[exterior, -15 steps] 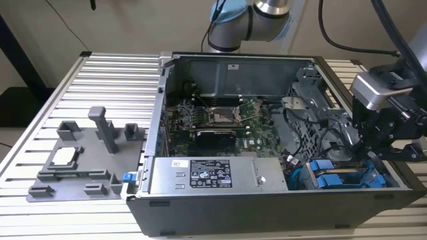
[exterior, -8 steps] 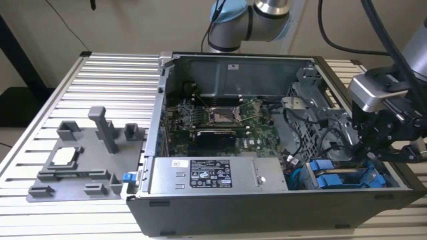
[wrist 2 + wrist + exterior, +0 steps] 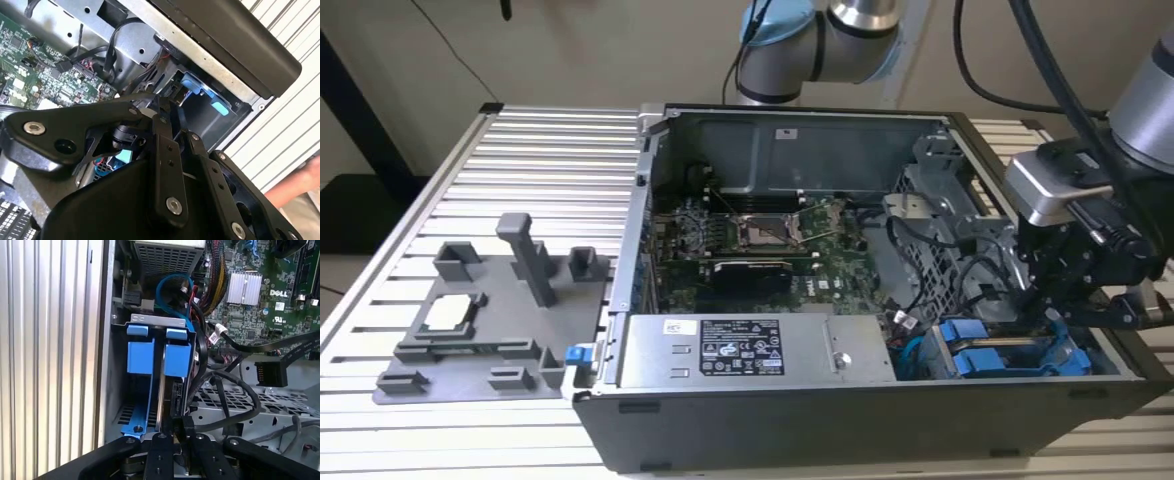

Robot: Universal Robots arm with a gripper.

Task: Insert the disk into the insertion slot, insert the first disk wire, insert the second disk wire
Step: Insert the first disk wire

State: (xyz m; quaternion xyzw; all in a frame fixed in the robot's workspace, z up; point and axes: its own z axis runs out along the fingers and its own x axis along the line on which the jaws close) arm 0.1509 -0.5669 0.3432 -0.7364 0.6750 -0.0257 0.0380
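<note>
The disk [image 3: 177, 357], in its blue frame, stands inside the insertion slot [image 3: 155, 319] of the grey drive cage at the case's front corner, and it also shows in the exterior view as the disk [image 3: 987, 360]. In the first wrist view my gripper [image 3: 178, 437] hangs right over the disk's connector edge. Its fingers [image 3: 160, 450] are drawn close together on a small black disk wire plug [image 3: 187, 426]. In the exterior view the gripper [image 3: 1051, 315] reaches down into the cage. The second wrist view shows the gripper [image 3: 159, 112] pinched together above the blue tabs [image 3: 197, 85].
A second blue frame [image 3: 140, 355] sits beside the disk. A loose black flat-cable plug [image 3: 270, 374] and several cables lie beside the cage. The stickered grey box [image 3: 740, 350], motherboard [image 3: 761, 240] and a grey fixture [image 3: 494, 320] on the slatted table are nearby. A person's hand [image 3: 300, 185] is outside the case.
</note>
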